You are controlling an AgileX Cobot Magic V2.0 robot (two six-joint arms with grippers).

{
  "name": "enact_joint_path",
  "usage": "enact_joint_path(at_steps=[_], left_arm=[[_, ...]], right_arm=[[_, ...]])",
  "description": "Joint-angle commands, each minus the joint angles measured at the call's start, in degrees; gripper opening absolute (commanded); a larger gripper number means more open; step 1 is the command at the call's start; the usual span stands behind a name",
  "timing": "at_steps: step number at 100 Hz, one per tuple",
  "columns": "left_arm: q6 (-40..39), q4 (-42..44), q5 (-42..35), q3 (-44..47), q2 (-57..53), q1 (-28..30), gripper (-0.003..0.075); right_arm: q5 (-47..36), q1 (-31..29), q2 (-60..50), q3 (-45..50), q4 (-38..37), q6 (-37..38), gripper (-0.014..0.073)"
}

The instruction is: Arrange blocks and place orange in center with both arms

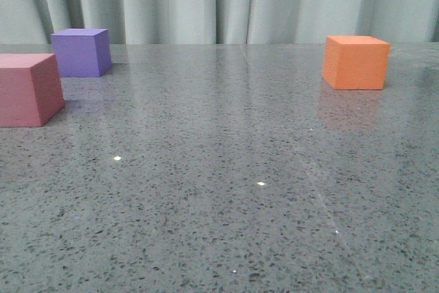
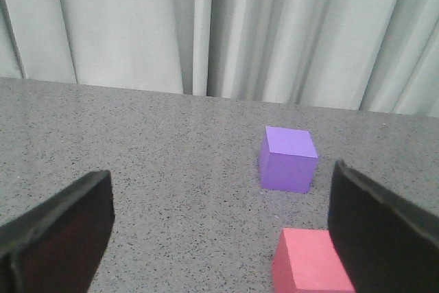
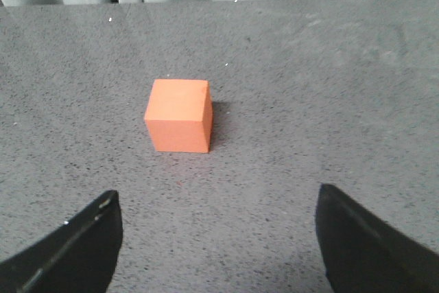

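Closest in the front view is just bare speckled grey stone desk [image 1: 226,224] with a few tiny glints on it, neither arm shows up there at all. Next back, at the left edge, sits the pinkish-red matte foam cube [image 1: 27,89], with its left side cut off by the frame. Just behind it, slightly to the right and not touching, is the purple matte foam cube [image 1: 82,52]. Way over on the right, well apart from both, stands the bright orange matte foam cube [image 1: 356,62], so the middle of the desk has no block on it. Pale pleated curtain [image 1: 219,1] closes off the back.

Wrist views: the left tool [image 2: 219,238] has its dark fingers [image 2: 62,231] spread wide, holding nothing, and the right-hand finger hides part of the pinkish-red cube, which also runs off the frame edge. The right tool [image 3: 219,238] is likewise spread wide and empty, orange cube sitting ahead of it, not between the fingers. Only finger ends are visible.
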Motion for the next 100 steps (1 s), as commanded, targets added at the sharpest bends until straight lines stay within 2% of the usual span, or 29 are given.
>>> enact_joint_path(at_steps=[1,24,49,75,100], left_arm=[[0.2,-0.8,-4.7,-1.8,0.6,-0.2,0.0598],[0.2,-0.8,-4.7,-1.8,0.6,-0.2,0.0598],[0.2,-0.8,-4.7,-1.8,0.6,-0.2,0.0598],[0.2,-0.8,-4.7,-1.8,0.6,-0.2,0.0598],[0.2,-0.7,-4.7,-1.8,0.6,-0.2,0.0598]], right_arm=[[1.8,0.0,5.7,-8.2,1.8,-0.4,0.058],[14.1,0.0,22.7,-26.3,4.2,-0.4,0.058],[22.1,0.1,38.8,-42.3,5.4,0.9,0.058],[30.1,0.1,50.7,-53.3,7.0,2.5,0.058],[32.1,1.1,58.1,-57.6,8.2,3.1,0.058]])
